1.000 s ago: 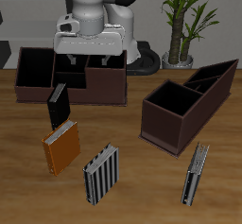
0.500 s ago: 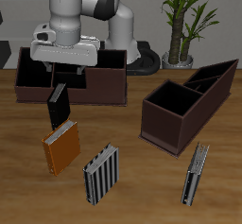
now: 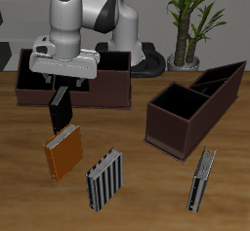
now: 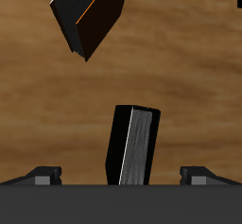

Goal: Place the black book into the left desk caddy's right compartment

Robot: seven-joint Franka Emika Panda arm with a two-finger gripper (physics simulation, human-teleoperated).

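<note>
**Approach under way, black book not yet grasped**

The black book point(image 3: 60, 109) stands upright on the surface point(image 3: 137, 176), just in front of the longer, lower caddy point(image 3: 107, 87) at the back. Nothing holds it. The gripper point(image 3: 62, 83) hangs directly above it, and in the wrist view the book point(image 4: 135, 146) sits between the two fingertips point(image 4: 43, 174), which stand wide apart on either side with clear gaps to the covers. So the gripper is wide open and empty, lined up over the book but, as far as I can judge, not yet low enough to close on it.

The left desk caddy point(image 3: 193, 106) stands well apart from the book, across the surface. Its right compartment point(image 3: 179, 105), the big square section, looks bare inside; the narrow slots lie behind it.

Judged from this, only the aligning is done. Left to do: descend, close on the book, lift it, carry it across to the caddy and lower it into the square section.

The orange book point(image 3: 64, 154) lies just in front of the black one, near enough to be nudged during the grasp. The striped book point(image 3: 104, 178) is farther forward and out of the way
</note>
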